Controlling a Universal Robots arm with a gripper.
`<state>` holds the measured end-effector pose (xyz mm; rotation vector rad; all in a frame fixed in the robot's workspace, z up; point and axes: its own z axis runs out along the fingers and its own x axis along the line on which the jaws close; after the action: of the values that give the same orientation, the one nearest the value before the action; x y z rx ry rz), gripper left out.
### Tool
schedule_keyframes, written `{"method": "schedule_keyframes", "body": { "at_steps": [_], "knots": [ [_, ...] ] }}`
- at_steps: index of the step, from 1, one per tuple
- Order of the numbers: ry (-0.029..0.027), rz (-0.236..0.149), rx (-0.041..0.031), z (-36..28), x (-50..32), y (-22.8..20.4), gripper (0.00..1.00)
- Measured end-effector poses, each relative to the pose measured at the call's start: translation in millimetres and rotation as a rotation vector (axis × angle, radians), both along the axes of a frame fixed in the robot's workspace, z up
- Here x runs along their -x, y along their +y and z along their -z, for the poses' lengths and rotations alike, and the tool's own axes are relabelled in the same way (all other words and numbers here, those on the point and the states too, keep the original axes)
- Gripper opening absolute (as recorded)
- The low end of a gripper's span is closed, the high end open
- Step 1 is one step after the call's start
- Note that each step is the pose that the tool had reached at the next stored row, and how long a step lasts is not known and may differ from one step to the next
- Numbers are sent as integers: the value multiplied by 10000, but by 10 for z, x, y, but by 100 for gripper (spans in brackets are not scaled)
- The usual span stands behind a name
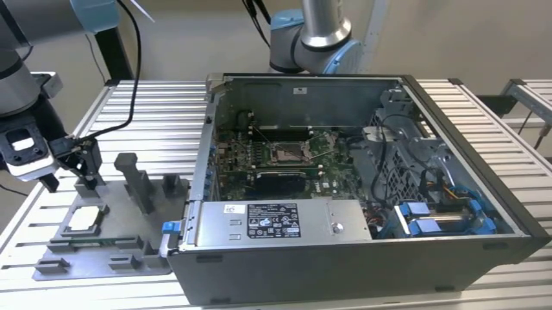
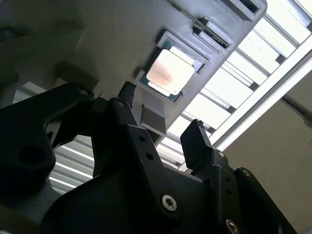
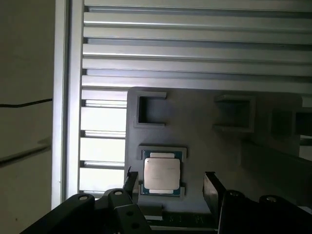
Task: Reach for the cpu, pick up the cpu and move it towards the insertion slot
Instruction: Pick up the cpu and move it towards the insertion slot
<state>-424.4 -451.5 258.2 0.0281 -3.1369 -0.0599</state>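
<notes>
Slatted metal surface point(image 1: 155, 110) carries the open computer case point(image 1: 345, 258) and, at the exterior view's left, a grey tray point(image 1: 112, 261). Gripper point(image 1: 67, 175) hangs over the tray, fingers point(image 3: 212, 187) apart. Insertion slot point(image 1: 287, 153) sits on the board inside the case, while the cpu point(image 3: 162, 175) lies flat in the tray's square recess.

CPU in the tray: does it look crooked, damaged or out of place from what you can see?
Nothing stands out. In the first wrist view the cpu lies flat and square in its recess in the grey tray. The gripper is open and not touching it.
</notes>
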Motion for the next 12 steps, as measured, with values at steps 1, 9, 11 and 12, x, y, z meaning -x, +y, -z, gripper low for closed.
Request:
{"method": "schedule_keyframes", "body": {
  "at_steps": [1,9,11,12],
  "knots": [
    [0,0,0,1,0,0,100],
    [0,1,0,51,10,-9,100],
    [-1,5,-1,73,14,-14,100],
    [-2,5,-1,84,16,-16,100]
  ]
}}
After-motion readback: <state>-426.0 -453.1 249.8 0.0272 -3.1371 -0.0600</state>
